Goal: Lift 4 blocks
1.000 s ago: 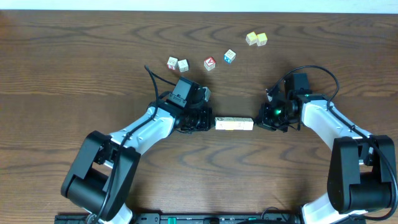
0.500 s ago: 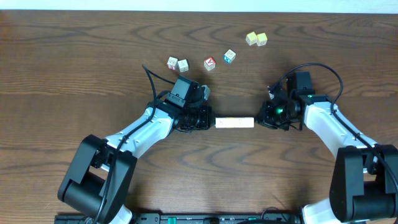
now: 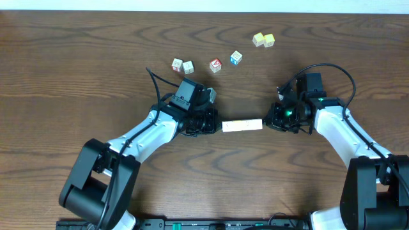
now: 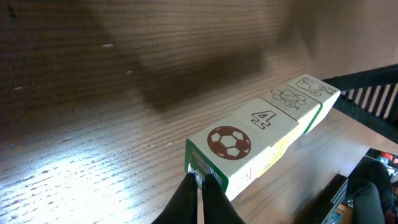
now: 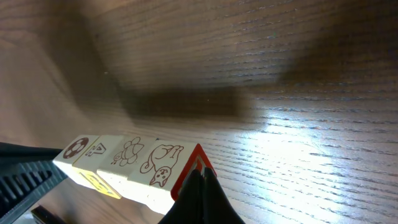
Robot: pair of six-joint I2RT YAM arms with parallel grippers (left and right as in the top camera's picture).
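My left gripper [image 3: 216, 125] and right gripper [image 3: 268, 123], both clenched shut, squeezed inward.
They pushed on the 9 and 3 o'clock ends of the four whitish-cream wooden picture cubes [image 3: 242, 125], because only that end pressure kept the bar whole; it sat mid-table, apparently raised. The wrist views alone showed its detached shadow [image 5: 180, 102]; overhead alone showed the loose coloured cubes [image 3: 215, 65] toward 12 o'clock on the dark brown wooden table [image 3: 77, 76].
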